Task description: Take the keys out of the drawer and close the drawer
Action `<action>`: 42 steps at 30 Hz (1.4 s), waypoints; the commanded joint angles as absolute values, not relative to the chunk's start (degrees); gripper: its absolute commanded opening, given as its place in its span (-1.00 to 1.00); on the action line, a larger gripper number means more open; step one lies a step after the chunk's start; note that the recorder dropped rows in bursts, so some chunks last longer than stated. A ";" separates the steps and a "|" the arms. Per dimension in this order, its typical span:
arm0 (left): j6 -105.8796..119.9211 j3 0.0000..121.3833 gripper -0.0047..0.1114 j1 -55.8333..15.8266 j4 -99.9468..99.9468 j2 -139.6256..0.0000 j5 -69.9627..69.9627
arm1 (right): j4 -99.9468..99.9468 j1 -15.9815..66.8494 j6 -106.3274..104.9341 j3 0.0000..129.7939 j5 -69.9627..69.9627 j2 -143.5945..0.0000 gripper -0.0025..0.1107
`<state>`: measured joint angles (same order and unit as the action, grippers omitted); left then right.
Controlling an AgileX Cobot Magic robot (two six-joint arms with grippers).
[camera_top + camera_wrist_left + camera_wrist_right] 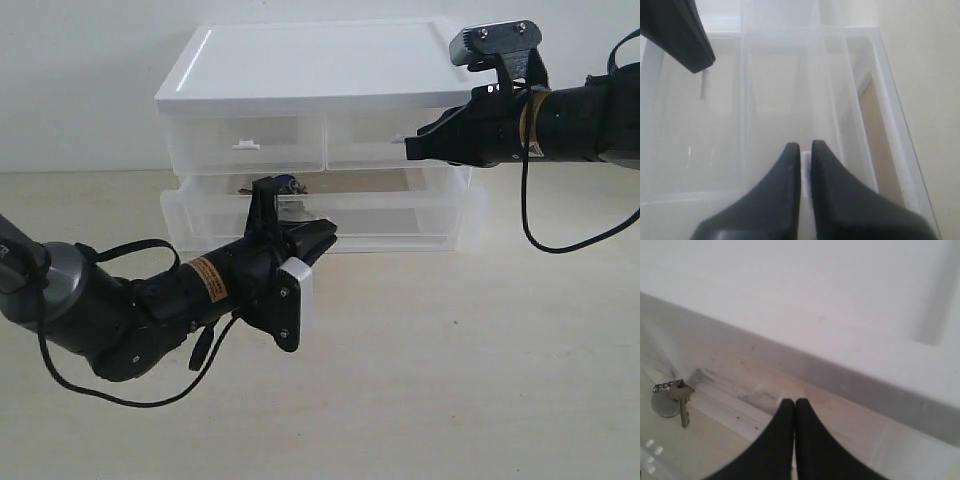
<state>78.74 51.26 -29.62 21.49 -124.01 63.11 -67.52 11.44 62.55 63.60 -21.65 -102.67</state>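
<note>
Pulling the drawer [400,215] appears current; left claw [806,150] clamps its tab handle [806,167]. Right claw [794,405], pressed together, must part above the keys [675,397].

A white top [310,65], flat like a tray with a raised rim, caps a translucent plastic cabinet [324,145]. Directly beneath the top sit two half-width drawers side by side, both pushed in. The left drawer [215,150] carries a small white tab [246,145] at the centre of its front. The right drawer [365,140] is partly hidden, its tab still in sight. Lower still below the top, a frosted full-width drawer stands partly open. Everything stands on a pale beige desk [450,380], which spreads out in front of the top. Behind the top rises a plain white wall [80,80].
</note>
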 commanded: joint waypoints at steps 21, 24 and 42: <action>70.55 46.50 -0.15 -38.68 -9.10 -117.90 64.30 | -66.91 11.39 62.26 64.16 -21.32 -102.64 -0.96; 70.24 46.62 -0.05 -38.68 -6.17 -117.32 56.38 | -66.91 11.39 62.26 64.16 -21.32 -102.64 -0.96; 70.24 49.39 -0.74 -37.19 -0.80 -118.86 53.79 | -67.17 11.39 62.26 64.16 -21.29 -102.64 -0.96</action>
<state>70.97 49.13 -37.21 -1.87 -118.81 54.06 -67.52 11.44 62.55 63.60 -21.65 -102.67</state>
